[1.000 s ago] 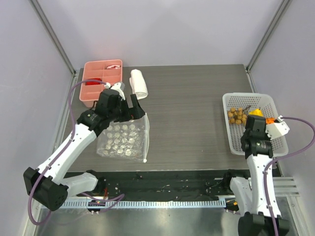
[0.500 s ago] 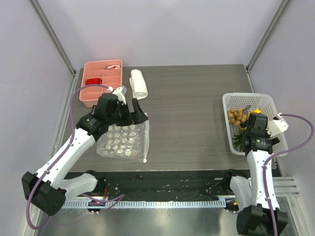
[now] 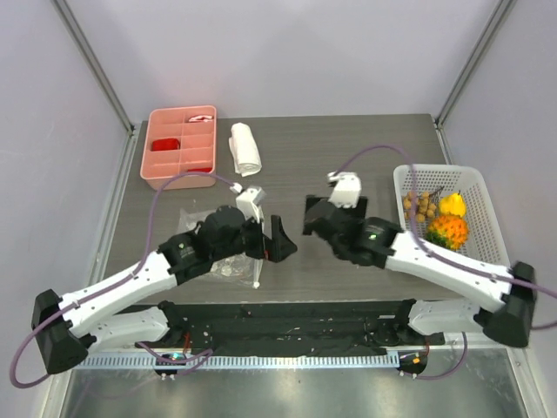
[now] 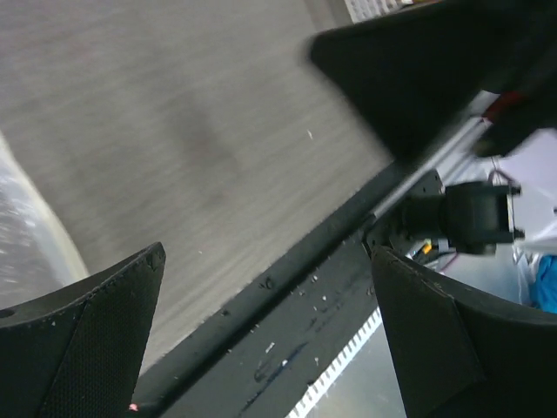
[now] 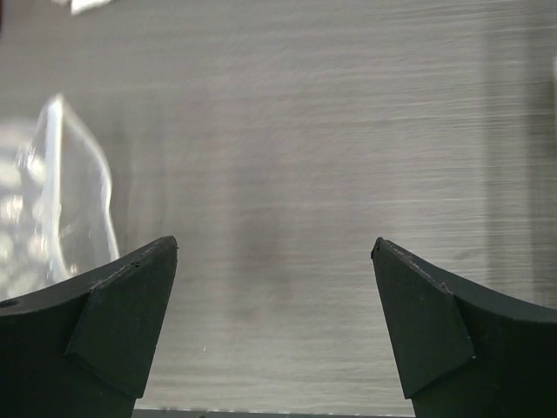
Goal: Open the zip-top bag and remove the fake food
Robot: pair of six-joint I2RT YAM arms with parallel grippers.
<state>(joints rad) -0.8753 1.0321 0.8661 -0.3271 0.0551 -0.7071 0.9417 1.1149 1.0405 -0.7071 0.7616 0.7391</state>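
The clear zip-top bag (image 3: 233, 266) lies flat at the table's front left, mostly under my left arm; its white zip strip (image 3: 257, 272) runs along its right edge. Its corner shows in the right wrist view (image 5: 61, 192) and at the left wrist view's edge (image 4: 17, 235). The fake food sits in the white basket (image 3: 397, 187): brown balls (image 3: 420, 206), a yellow pear (image 3: 452, 205) and an orange spiky fruit (image 3: 448, 232). My left gripper (image 3: 277, 240) (image 4: 265, 296) is open and empty just right of the bag. My right gripper (image 3: 313, 219) (image 5: 274, 261) is open and empty over bare table.
A pink compartment tray (image 3: 178, 157) with red pieces stands at the back left, and a rolled white towel (image 3: 244, 148) lies beside it. A black strip (image 3: 287, 318) runs along the table's front edge. Grey walls close in the back and sides.
My right gripper opened over the basket, left the orange spiky fruit there, and swung left to the table's middle. My left arm slid from the bag's top edge toward the middle front.
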